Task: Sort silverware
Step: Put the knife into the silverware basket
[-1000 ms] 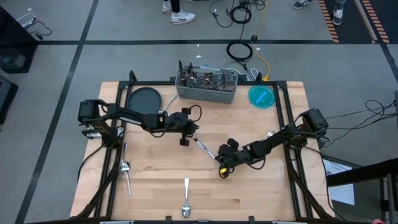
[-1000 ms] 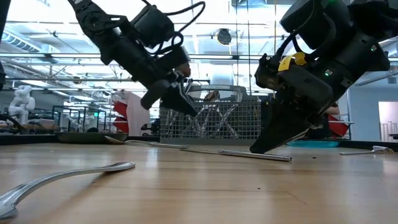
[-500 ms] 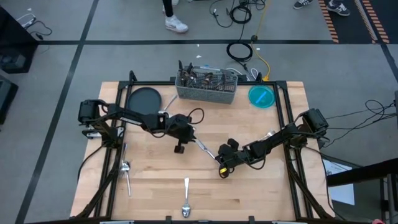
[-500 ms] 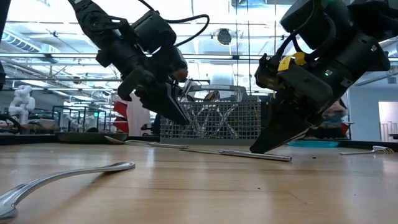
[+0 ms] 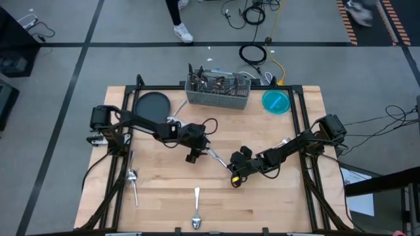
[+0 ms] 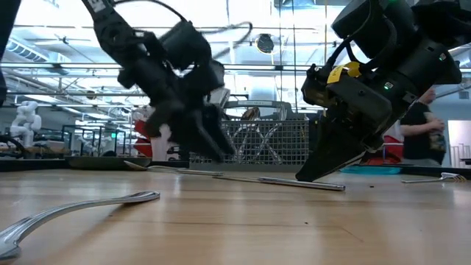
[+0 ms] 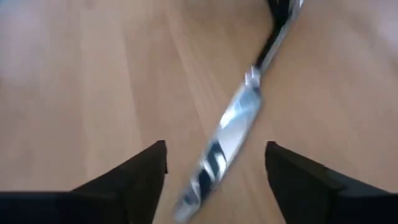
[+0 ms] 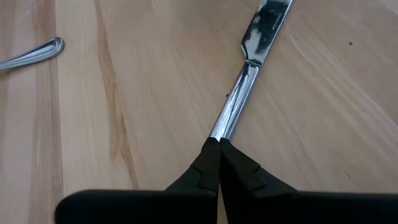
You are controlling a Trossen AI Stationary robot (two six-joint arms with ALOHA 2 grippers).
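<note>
Since a second ago my left gripper has spread wide and dropped over the knife blade. My right gripper pins its handle mid-tabletop for a handover; the caddy holds silverware beyond.

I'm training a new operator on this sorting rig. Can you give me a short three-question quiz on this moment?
1. True or false: the right tool is shut on the knife handle.
2. The left tool is: A) open over the knife blade, B) shut on a spoon, C) inside the caddy.
3. Fill in: the mesh caddy stands between the dark plate and the ____ bowl.

Key: 1 true; 2 A; 3 blue.
</note>
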